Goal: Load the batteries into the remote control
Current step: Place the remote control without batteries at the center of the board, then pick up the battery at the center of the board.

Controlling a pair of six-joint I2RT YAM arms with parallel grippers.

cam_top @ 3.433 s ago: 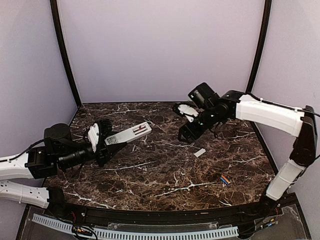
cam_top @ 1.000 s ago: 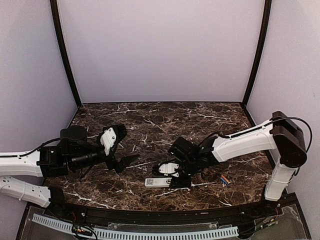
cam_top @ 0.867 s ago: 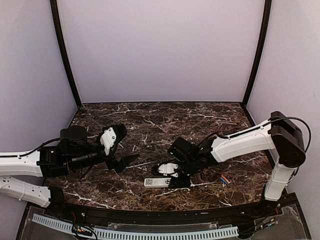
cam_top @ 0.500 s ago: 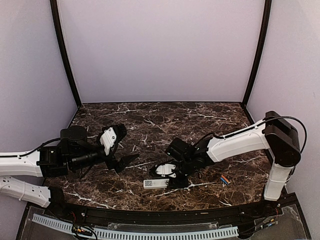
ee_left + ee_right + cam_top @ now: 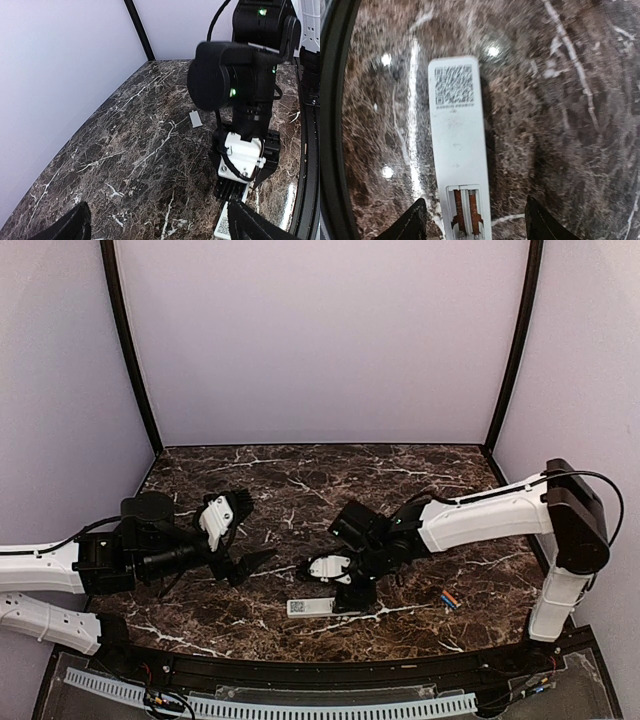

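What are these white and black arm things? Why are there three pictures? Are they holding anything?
These are two robot arms fixed to a table. Each ends in a gripper with two fingers, a bit like a thumb and one finger. One picture looks down from a camera up above. The other two come from small cameras on the arms' wrists, so you see what each gripper sees.

On the dark marble table lies a white remote, back side up, with a code sticker on it. Its battery slot is open and empty. Two tiny batteries, one blue and one orange, lie near the right arm. A small grey cover lies on the table too.

The right gripper hovers over the remote with its fingers apart, not gripping. The left gripper is open as well. Nothing is held.
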